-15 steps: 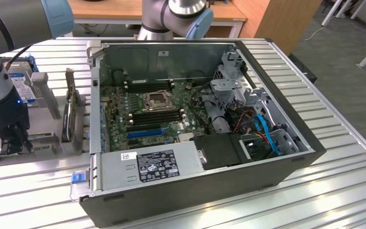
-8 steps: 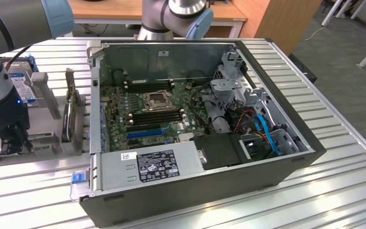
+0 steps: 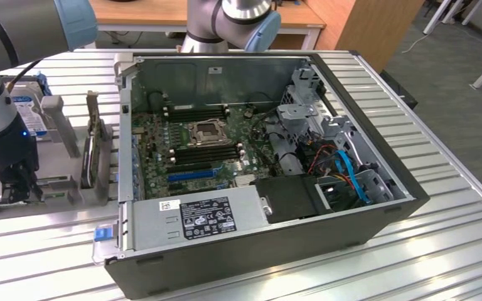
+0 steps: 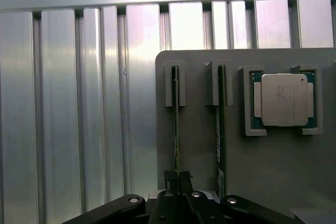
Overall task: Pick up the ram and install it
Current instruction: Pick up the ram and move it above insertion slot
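Note:
The ram is a thin green stick standing on edge in a slotted grey holder. My gripper sits over the middle of it, jaws drawn in against both faces of the stick, which still rests in its slot. In the exterior view my gripper is lowered onto the holder at that view's left, beside the open computer case. Inside the case, the motherboard's dark memory slots lie next to the processor socket.
A second green stick stands in the neighbouring slot, and a processor chip lies in a frame beyond it. A dark expansion card and a hard drive stand on the holder. A blue slot runs near the power supply.

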Controlling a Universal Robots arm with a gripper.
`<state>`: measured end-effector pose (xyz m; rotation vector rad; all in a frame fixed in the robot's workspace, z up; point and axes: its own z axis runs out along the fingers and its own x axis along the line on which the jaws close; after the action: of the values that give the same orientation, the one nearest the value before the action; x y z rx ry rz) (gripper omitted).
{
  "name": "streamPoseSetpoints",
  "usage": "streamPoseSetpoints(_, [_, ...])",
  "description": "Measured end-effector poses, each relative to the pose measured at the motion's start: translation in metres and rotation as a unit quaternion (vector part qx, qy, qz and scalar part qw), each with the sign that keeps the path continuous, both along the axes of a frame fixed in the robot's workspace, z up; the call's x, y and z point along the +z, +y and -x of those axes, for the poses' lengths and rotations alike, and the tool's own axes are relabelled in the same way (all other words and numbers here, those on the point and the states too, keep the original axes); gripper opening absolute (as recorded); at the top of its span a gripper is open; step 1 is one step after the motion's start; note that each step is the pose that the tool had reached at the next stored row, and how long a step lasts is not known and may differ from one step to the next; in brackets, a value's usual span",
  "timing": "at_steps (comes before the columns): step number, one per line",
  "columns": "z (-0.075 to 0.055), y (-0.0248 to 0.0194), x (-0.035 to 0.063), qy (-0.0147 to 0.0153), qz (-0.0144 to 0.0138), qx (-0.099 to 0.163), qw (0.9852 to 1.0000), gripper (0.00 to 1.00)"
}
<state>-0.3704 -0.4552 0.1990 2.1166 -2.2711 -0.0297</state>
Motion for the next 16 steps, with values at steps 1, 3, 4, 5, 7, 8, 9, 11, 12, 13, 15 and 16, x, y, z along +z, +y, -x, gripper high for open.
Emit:
streamPoseSetpoints(1, [0.0, 0.0, 0.0, 0.0, 0.0, 0.0, 1.0, 0.12])
streamPoseSetpoints(3, [0.0, 0.0, 0.0, 0.0, 0.0, 0.0, 1.0, 0.12])
streamPoseSetpoints(4, [0.0, 0.0, 0.0, 0.0, 0.0, 0.0, 1.0, 0.12])
streamPoseSetpoints(5, [0.0, 0.0, 0.0, 0.0, 0.0, 0.0, 1.0, 0.12])
streamPoseSetpoints(7, [0.0, 0.0, 0.0, 0.0, 0.0, 0.0, 1.0, 0.12])
streamPoseSetpoints(8, [0.0, 0.0, 0.0, 0.0, -0.0001, 0.0, 1.0, 0.12])
streamPoseSetpoints(9, [0.0, 0.0, 0.0, 0.0, -0.0002, 0.001, 1.0, 0.12])
streamPoseSetpoints(11, [0.0, 0.0, 0.0, 0.0, -0.0002, 0.004, 1.0, 0.12])
streamPoseSetpoints(12, [0.0, 0.0, 0.0, 0.0, -0.0002, 0.005, 1.0, 0.12])
streamPoseSetpoints(13, [0.0, 0.0, 0.0, 0.0, -0.0002, 0.007, 1.0, 0.12])
streamPoseSetpoints(15, [0.0, -0.0001, 0.0, 0.0, -0.0002, 0.013, 0.9999, 0.12])
streamPoseSetpoints(16, [0.0, -0.0001, 0.0, 0.0, -0.0002, 0.016, 0.9999, 0.12])
